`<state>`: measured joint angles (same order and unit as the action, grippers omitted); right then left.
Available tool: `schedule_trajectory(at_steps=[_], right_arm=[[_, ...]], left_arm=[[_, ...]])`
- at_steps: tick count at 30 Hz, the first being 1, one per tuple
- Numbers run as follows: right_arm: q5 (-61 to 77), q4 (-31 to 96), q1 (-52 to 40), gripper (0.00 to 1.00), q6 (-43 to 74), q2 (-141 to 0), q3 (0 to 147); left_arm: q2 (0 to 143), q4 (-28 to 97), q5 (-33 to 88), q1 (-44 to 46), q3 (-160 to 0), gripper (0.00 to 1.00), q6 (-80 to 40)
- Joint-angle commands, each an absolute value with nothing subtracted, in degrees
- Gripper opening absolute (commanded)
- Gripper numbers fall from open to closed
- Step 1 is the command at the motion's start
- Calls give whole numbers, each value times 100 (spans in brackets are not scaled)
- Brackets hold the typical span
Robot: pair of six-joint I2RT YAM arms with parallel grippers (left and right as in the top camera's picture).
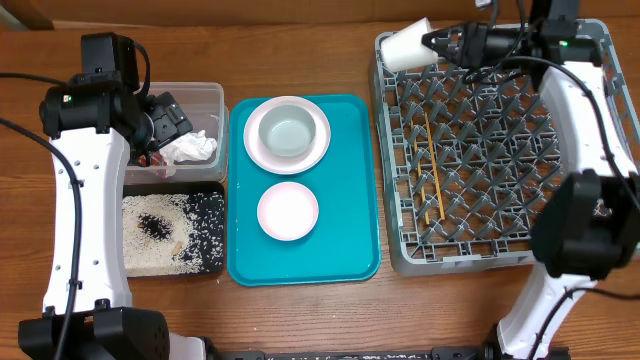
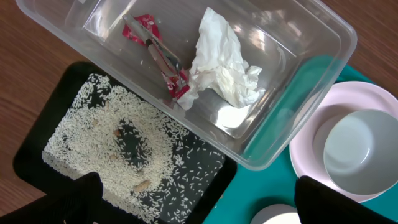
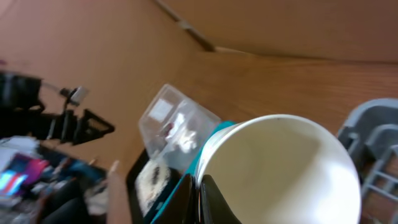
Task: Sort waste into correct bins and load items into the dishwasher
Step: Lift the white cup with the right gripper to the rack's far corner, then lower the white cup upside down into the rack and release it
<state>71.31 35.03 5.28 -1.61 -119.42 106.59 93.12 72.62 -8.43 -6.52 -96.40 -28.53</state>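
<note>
**Overhead.** Your right gripper (image 1: 432, 42) is clenched on the white cup (image 1: 408, 45). The cup lies on its side, mouth facing the bench's right, over the far-left corner of the grey rack (image 1: 386, 150). The chopsticks (image 1: 432, 165) already lie on the rack's pegs, left of centre. On the teal tray (image 1: 350, 180), a plate (image 1: 255, 150) carrying a bowl (image 1: 287, 130) sits at the far end and a small bowl (image 1: 288, 211) at the near end. Your left gripper (image 1: 165, 125) hangs over the clear tub (image 1: 205, 95) at the bench's left, with the black tray (image 1: 212, 205) just nearer you.

To seat the cup well, I'd bring it inward from the rim and tip its mouth down. Lower it between pegs clear of the chopsticks, and let go only once it rests.

**Left wrist.** The fingers (image 2: 81, 199) stand fully released with nothing between them. This view shows what the overhead half hides: the napkin (image 2: 221, 62) and red wrapper (image 2: 158, 56) lying together in the tub. The rice (image 2: 106, 137) is spread across the black tray.

**Right wrist.** Only here do you see the grip itself, with the fingertips (image 3: 211, 199) pinching the cup's rim and the hollow facing the lens. It shows no pegs, so judge the placement from overhead.
</note>
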Motion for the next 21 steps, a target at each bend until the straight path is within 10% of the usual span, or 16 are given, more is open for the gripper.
schedule_trajectory(at_steps=[1, 21], right_arm=[[8001, 3308, 615, 4, -198, -12202, 10685], [7913, 3033, 679, 4, -172, -13128, 10685]], left_arm=[[9345, 7260, -878, -672, -9723, 100, -2810], [9345, 7260, -875, -672, -9723, 100, -2810]])
